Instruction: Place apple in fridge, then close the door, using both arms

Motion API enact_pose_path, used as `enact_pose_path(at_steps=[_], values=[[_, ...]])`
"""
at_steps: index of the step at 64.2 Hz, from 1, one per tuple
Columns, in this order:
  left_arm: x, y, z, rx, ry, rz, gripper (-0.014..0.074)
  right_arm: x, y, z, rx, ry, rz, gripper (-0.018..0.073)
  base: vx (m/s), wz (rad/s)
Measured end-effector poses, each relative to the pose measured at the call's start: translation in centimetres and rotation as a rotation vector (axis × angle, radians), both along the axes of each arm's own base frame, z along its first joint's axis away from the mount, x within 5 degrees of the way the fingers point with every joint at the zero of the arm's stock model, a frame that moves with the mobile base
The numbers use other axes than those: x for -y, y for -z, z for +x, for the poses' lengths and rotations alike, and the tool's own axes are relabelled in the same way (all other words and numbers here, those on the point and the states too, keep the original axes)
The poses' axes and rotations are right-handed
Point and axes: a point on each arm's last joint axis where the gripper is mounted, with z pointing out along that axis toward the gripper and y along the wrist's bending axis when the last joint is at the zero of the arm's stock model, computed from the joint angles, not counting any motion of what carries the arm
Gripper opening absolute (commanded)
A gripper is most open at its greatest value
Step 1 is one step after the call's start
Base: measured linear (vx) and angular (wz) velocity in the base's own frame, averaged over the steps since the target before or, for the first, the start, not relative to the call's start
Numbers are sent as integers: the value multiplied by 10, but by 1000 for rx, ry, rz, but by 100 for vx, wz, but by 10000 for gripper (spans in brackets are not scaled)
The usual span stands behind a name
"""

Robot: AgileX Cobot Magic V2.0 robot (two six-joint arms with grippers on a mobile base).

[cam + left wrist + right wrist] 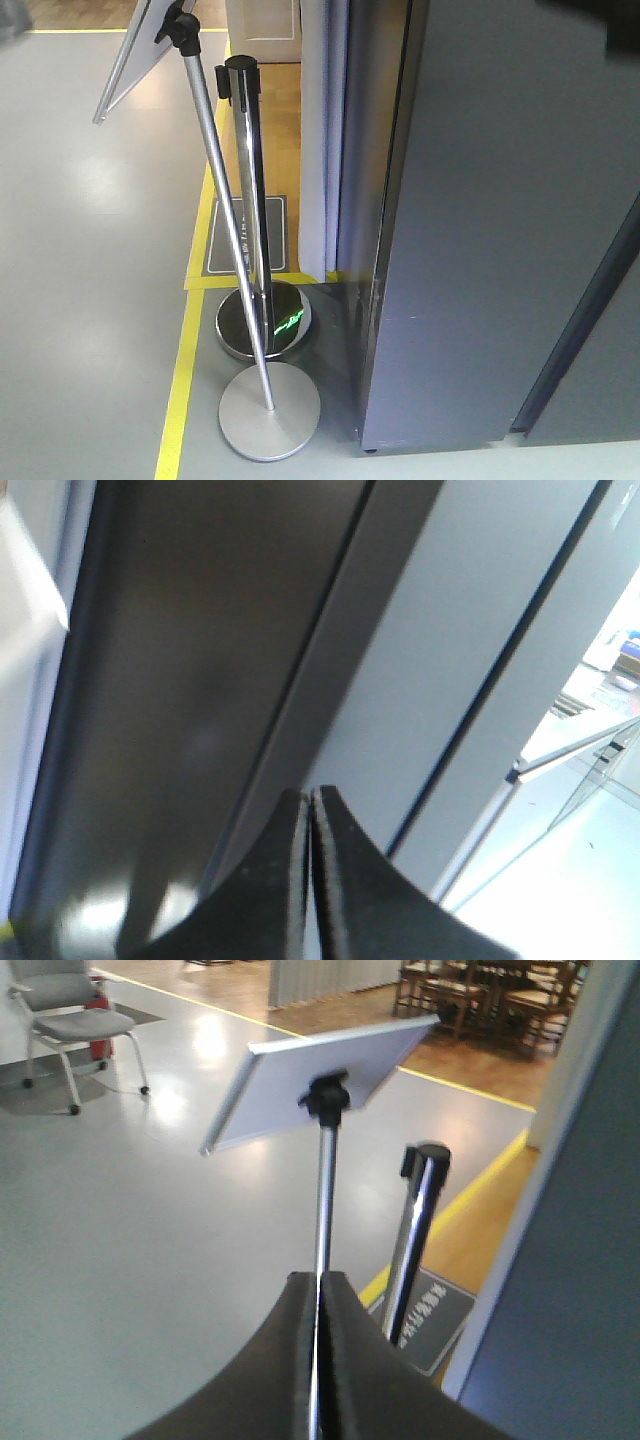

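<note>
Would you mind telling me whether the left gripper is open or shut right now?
Shut. In the left wrist view the left gripper has its jaws pressed together, empty, before the dark grey fridge.

A glossy pale grey floor (90, 300) fills the left of the front view, crossed by a yellow tape line (180, 390). At lower centre stand a chrome stanchion post's round mirrored base (262, 322) and a sign stand's flat matte grey disc base (269, 410), overlapping; the tall dark grey fridge (480, 250) stands at right.

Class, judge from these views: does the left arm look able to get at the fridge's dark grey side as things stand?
Probably yes. The left gripper, fingers pressed shut and empty, points straight at the fridge, with nothing visible in between. How near it is cannot be told.
</note>
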Motion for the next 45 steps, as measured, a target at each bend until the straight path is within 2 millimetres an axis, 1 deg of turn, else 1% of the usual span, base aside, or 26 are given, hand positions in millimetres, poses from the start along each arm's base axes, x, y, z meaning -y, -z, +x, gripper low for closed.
enact_pose_path(at_steps=[2,3,6,8,9,10,11,12,14,15,18,19,21,24,28,35,40,45], values=[[2,6,-8,-11,-3,-1,-7,1,7,-10,4,15,2,-3,0,0],[3,11,-14,-19,-4,-4,-7,2,15,-12,-8,25,2,-3,0,0],[6,22,-27,-35,-10,-4,-7,3,26,-27,-6,44,5,-3,0,0],[8,32,-38,-46,-16,-5,-7,4,38,-38,-12,56,5,-3,0,0],[8,36,-42,-51,-19,-5,-7,5,47,-42,-26,63,6,-3,0,0],[9,43,-46,-68,-21,-8,-7,5,52,-46,-29,67,7,-3,0,0],[11,46,-53,-64,-24,-7,-7,5,59,-53,-34,71,8,-3,0,0],[12,54,-57,-80,-27,-11,-7,5,64,-58,-37,74,9,-3,0,0],[14,62,-67,-82,-30,-11,-7,6,74,-67,-43,79,10,-3,0,0],[16,69,-73,-91,-34,-12,-7,6,81,-74,-47,84,12,-3,0,0],[18,84,-84,-108,-44,-15,-7,7,95,-89,-41,93,17,-3,0,0],[20,92,-89,-118,-49,-16,-7,7,103,-95,-45,97,21,-3,0,0],[20,103,-94,-131,-67,-17,-7,8,113,-102,-49,104,24,-3,0,0],[20,125,-103,-167,-103,-21,-7,9,135,-112,-68,117,28,-3,0,0],[19,147,-112,-199,-150,-34,-7,10,156,-123,-72,131,28,-3,0,0],[17,178,-122,-264,-211,-103,-7,12,182,-136,-60,157,33,-3,0,0],[16,191,-125,-300,-237,-171,-7,12,193,-142,-52,161,37,-2,0,0],[15,194,-125,-314,-254,-222,-7,12,197,-145,-50,158,38,-2,0,0]])
